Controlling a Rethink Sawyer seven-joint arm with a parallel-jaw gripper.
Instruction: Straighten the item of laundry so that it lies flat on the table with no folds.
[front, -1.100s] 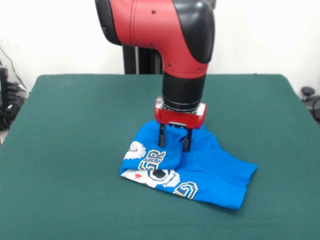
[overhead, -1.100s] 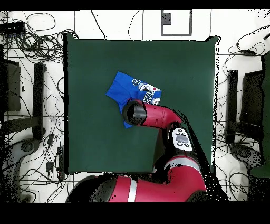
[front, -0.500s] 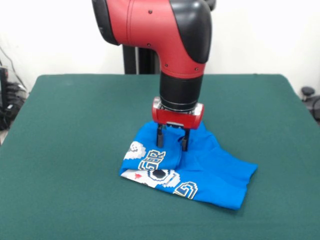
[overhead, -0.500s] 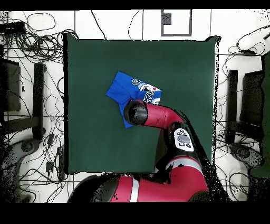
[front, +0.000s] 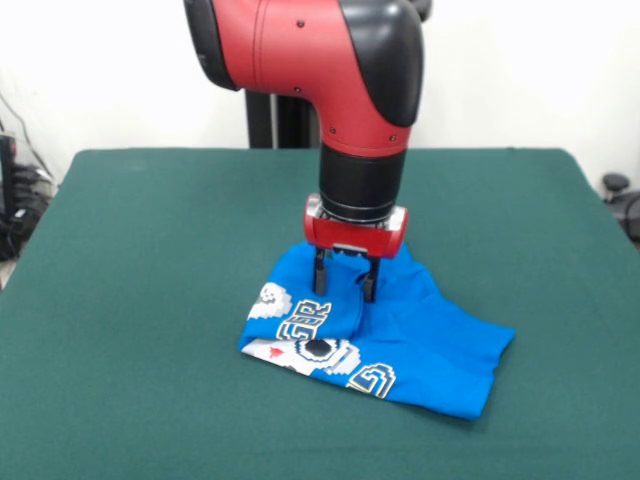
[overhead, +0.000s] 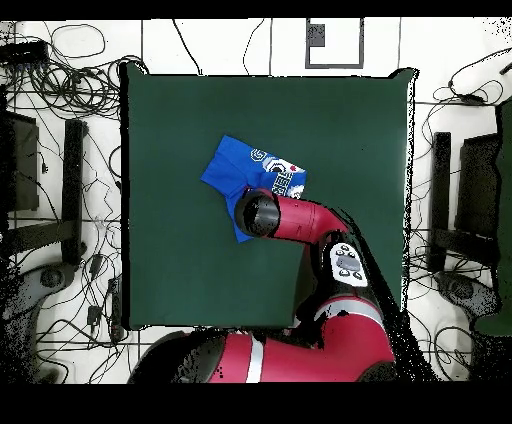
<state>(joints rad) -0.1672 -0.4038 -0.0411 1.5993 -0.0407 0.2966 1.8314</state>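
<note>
Item: gripper (front: 345, 285). I am seeing it hanging straight down from the red arm (front: 320, 60), its two black fingers (front: 322, 277) spread apart with a ridge of blue cloth rising between them; nothing is clamped yet, as far as I can judge.

Item: T-shirt (front: 420, 345). It is lying crumpled and folded over itself near the middle of the table (front: 150, 250), graphic side partly showing along the camera-side edge. In the overhead view the T-shirt (overhead: 235, 170) is half hidden under the arm.

Relation I am steering by: the gripper is sitting directly over the shirt's raised back portion, not beside it. The shirt's long axis is running from the lettered fold on the picture's left down to the plain blue corner at lower right, so most of the cloth is lying toward the camera from the fingers.
</note>
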